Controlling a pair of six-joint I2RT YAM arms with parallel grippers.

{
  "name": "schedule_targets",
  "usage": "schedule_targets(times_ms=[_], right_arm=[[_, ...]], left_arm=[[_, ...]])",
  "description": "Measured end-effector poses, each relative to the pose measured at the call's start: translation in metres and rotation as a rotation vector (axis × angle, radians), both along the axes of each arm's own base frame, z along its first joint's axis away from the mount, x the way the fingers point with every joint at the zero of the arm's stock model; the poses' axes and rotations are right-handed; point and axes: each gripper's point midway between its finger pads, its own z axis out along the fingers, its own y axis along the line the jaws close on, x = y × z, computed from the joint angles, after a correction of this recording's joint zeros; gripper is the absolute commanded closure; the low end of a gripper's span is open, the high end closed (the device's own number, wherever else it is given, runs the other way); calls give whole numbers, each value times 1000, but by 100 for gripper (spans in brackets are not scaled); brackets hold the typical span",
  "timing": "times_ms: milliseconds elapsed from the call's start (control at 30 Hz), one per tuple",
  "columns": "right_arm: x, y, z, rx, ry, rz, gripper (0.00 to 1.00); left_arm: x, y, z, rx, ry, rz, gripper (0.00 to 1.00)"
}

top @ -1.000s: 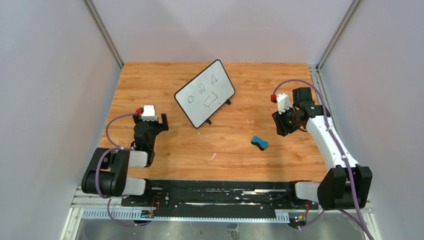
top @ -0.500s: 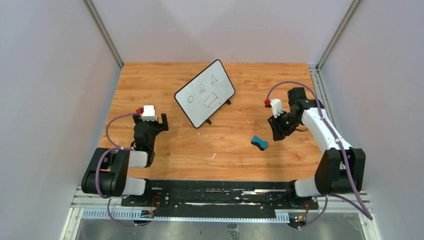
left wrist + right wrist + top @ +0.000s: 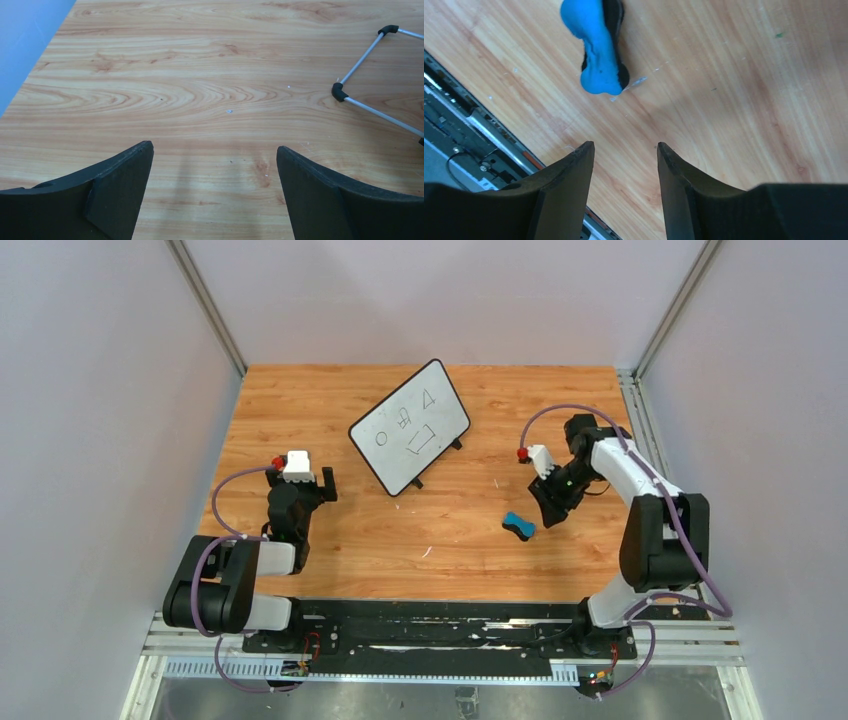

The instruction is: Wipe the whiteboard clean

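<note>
Grippers both empty: left gripper (image 3: 214, 195) spread wide, lower left. Whiteboard (image 3: 410, 427) upper centre of bench (image 3: 290, 410), shapes on it; probably light, stiff, slick, may slide, so brace by frame. Blue eraser (image 3: 518, 526) right of centre; right gripper (image 3: 625, 185) parted just beside it.

A blue bone-shaped eraser (image 3: 596, 45) lies flat on the wood-grain tabletop (image 3: 300, 410), just ahead of the right pincer (image 3: 624, 149) and slightly to its left, not touching it. A black metal rail (image 3: 430, 625) edges the tabletop on the pincer's near side.
</note>
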Motion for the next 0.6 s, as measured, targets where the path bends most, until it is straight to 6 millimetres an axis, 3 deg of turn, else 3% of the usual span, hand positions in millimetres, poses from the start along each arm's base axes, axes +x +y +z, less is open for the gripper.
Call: schedule_targets(times_ms=[300,600], right_arm=[[25,2,-11,-29,-61,-4,45],[21,27,-22,-30,-28,68,45]], left_arm=[[0,0,0,0,0,0,2],[0,0,0,0,0,0,2]])
